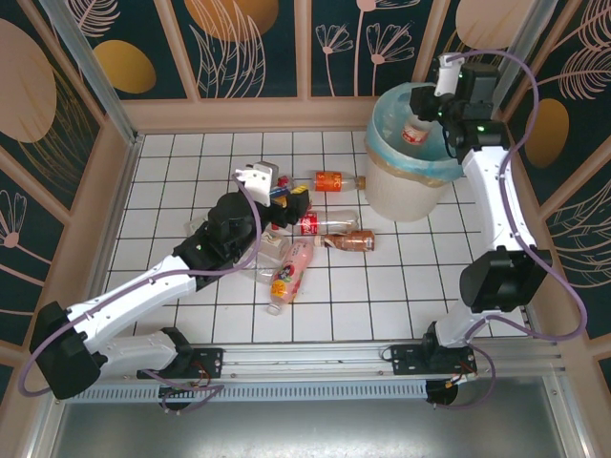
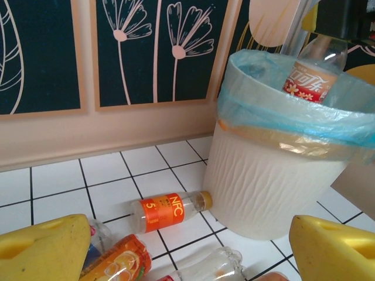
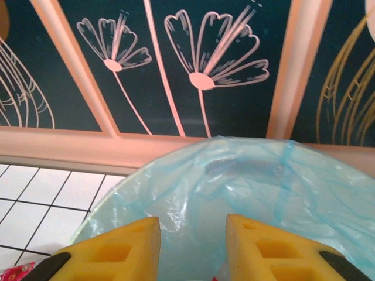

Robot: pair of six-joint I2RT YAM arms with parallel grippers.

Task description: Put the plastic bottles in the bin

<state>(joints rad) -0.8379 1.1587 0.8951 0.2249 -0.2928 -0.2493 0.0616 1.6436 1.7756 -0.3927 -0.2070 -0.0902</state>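
White gridded tiling [image 1: 181, 167] forms the work surface, enclosed by dark panels [image 2: 146, 52] painted with pale flowers.

The bin [image 1: 406, 196] stands at the far right of the tiling. It is cream and ribbed, with a light-blue bag [image 3: 263, 187] folded over its rim. A red-labelled bottle [image 2: 307, 82] stands upright inside the bin mouth, its shoulder rising above the rim. The right gripper [image 1: 441, 95] is over the bin with its fingers drawn close together on this bottle. From the right wrist, only a sliver of red shows low between the yellow pads [image 3: 117, 249].

The remaining loose bottles [image 1: 305, 229] lie on their sides in a cluster at mid-table, left of the bin.
- An orange-labelled bottle [image 2: 167, 212] lies just beside the bin's foot.
- A brown bottle [image 1: 351, 240] lies nearer the arms.
- A pink bottle [image 1: 291, 270] is nearest the arm bases.

The left gripper [image 1: 286, 196] hovers above the far side of the cluster. Its fingers are spread wide with nothing clamped between them. Contact with the bottles beneath cannot be determined.
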